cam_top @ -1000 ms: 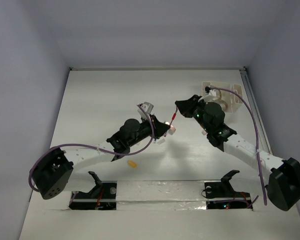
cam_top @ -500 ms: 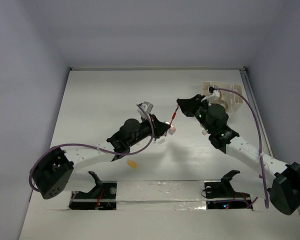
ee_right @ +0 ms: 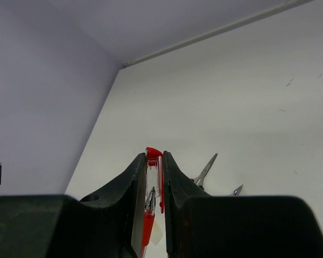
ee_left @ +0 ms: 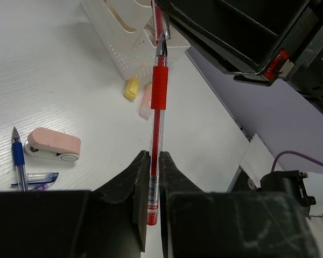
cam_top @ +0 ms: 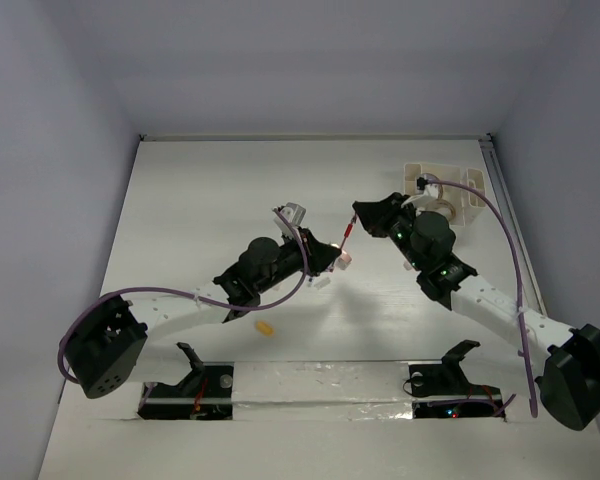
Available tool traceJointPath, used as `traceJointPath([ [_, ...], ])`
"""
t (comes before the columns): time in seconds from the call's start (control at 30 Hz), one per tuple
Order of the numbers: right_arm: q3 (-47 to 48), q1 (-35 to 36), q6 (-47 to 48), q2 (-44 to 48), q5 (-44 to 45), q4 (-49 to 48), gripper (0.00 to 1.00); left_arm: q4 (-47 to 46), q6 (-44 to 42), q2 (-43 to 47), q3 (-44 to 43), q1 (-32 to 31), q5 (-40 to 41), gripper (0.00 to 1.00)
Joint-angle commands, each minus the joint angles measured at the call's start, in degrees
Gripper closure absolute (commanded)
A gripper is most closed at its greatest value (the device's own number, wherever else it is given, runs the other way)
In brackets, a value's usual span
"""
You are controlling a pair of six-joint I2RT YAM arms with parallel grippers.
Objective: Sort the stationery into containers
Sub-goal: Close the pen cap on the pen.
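Observation:
A red pen [ee_left: 159, 91] stands in my left gripper [ee_left: 151, 156], which is shut on its lower barrel. Its metal tip [ee_right: 149, 201] sits inside a clear cap with a red top [ee_right: 155, 166]. My right gripper [ee_right: 152, 157] is shut on that cap. From above, the pen [cam_top: 350, 232] spans the gap between the left gripper [cam_top: 332, 255] and the right gripper [cam_top: 362, 215] over the table's middle. The white organiser [cam_top: 450, 190] stands at the far right, behind the right arm. Scissors [ee_right: 204, 171] lie on the table beyond the cap.
Under the pen lie a yellow block [ee_left: 131, 88] and a pale pink block [ee_left: 145, 102] beside the organiser's wall [ee_left: 124, 32]. A pink rounded block [ee_left: 53, 144] and a blue pen [ee_left: 19, 161] lie to the left. A small yellow piece [cam_top: 265, 327] rests near the left forearm.
The right arm's wrist has shifted slightly to the right. Both grippers keep their hold, and the left arm has stayed in place.

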State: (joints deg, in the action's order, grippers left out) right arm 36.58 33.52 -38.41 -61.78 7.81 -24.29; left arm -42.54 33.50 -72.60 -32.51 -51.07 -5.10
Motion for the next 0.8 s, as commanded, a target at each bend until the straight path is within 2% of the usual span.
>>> traceJointPath([
  [0.0,-0.54,0.58,-0.26,0.69,1.06,-3.66,1.0,-4.3,0.43,0.79,-0.71,-0.35,0.27,1.0],
  [0.4,-2.03,2.25,-0.7,1.4,2.99,-5.67,1.0,-6.05,1.92,-0.17,-2.03,-0.35,1.5,1.0],
  [0.77,-4.5,8.75,-0.26,0.08,8.97,-13.06,1.0,-8.34,2.89,-2.81,-5.81,-0.35,0.09,1.0],
])
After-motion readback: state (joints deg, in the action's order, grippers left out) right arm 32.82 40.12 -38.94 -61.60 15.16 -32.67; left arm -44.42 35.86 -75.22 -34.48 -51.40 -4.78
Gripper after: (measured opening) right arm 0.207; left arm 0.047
